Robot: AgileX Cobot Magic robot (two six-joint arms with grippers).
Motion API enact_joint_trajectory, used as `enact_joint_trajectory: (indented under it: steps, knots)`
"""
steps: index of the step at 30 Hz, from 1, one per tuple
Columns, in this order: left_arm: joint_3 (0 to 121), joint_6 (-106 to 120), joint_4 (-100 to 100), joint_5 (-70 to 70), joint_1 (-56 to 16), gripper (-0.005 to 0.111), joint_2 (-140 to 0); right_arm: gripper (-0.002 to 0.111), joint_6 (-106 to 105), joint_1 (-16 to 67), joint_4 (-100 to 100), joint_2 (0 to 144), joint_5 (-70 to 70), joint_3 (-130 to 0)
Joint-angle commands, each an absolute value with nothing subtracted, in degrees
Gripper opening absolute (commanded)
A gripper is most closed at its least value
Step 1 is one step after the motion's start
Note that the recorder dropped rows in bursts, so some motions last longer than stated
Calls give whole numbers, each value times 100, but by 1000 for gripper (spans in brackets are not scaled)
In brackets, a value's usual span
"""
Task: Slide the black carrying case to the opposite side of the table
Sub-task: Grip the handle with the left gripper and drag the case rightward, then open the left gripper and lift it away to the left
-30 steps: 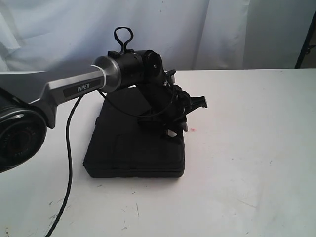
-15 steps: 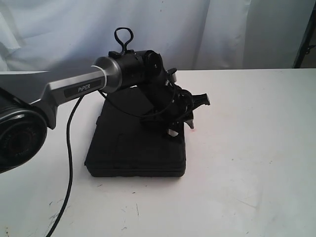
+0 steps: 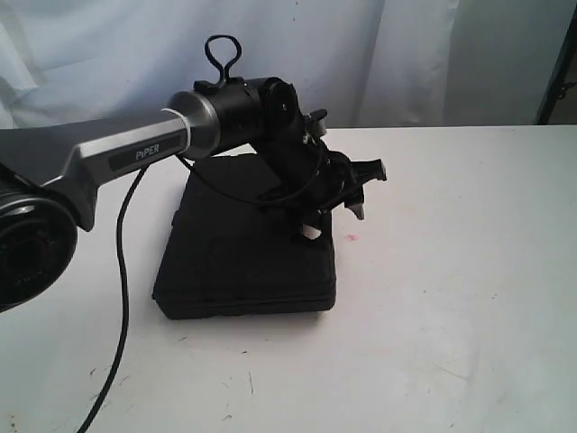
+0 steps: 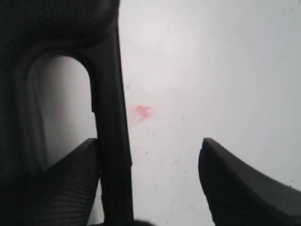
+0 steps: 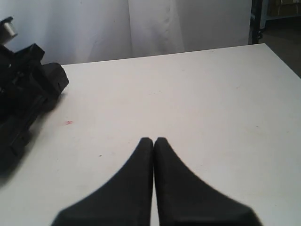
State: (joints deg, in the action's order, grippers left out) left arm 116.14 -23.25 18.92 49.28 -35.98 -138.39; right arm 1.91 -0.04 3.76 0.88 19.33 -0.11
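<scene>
From the outside camera, the black case [image 3: 243,244] lies flat on the white table [image 3: 451,298], on the left half. It is closed, so I cannot tell what is inside. The left arm [image 3: 135,153] reaches over it. The left fingers [image 3: 359,207] hang at the right edge of the case, near a tiny red spot [image 3: 352,237] on the table.

From the left wrist camera, the left fingers [image 4: 235,183] are spread apart and hold nothing. The case's handle [image 4: 110,117] runs between them, close to one finger and well apart from the other. It does not look pinched. The case's bumpy body [image 4: 47,28] fills one corner, and the red spot [image 4: 142,111] sits just beside the handle.

From the right wrist camera, the right fingers [image 5: 146,160] are pressed tight together with nothing in them. They hang over bare table [image 5: 197,94], away from the case. The left arm [image 5: 28,89] shows at the edge of this picture.

I think the job is at its start: the case looks far from the other side. Next, the left fingers likely need to catch the handle, then pull the case sideways, low and slow, so it slides and does not tip or slip loose.
</scene>
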Motion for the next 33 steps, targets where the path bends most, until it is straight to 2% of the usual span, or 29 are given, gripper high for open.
enact_joint_trajectory:
  steps: [1, 12, 15, 19, 20, 33]
  knots:
    - [11963, -2212, 1743, 4784, -3594, 59, -13527, 0, 217, -48, 400, 66, 1872, 0]
    - [11996, -2224, 1378, 4903, -3594, 57, -13404, 0, 217, -48, 400, 66, 1872, 0]
    - [11996, -2224, 936, 5082, -3594, 42, -13331, 0, 217, -48, 400, 66, 1872, 0]
    - [11996, -2224, 217, 5424, -3594, 3, -13225, 0, 217, -48, 400, 66, 1872, 0]
    - [11996, -2224, 37, 5506, -3594, 0, -13193, 0, 217, -48, 400, 66, 1872, 0]
    - [11795, -2224, -1152, 5678, -3594, 0, -12451, 0, 217, -48, 400, 66, 1872, 0]
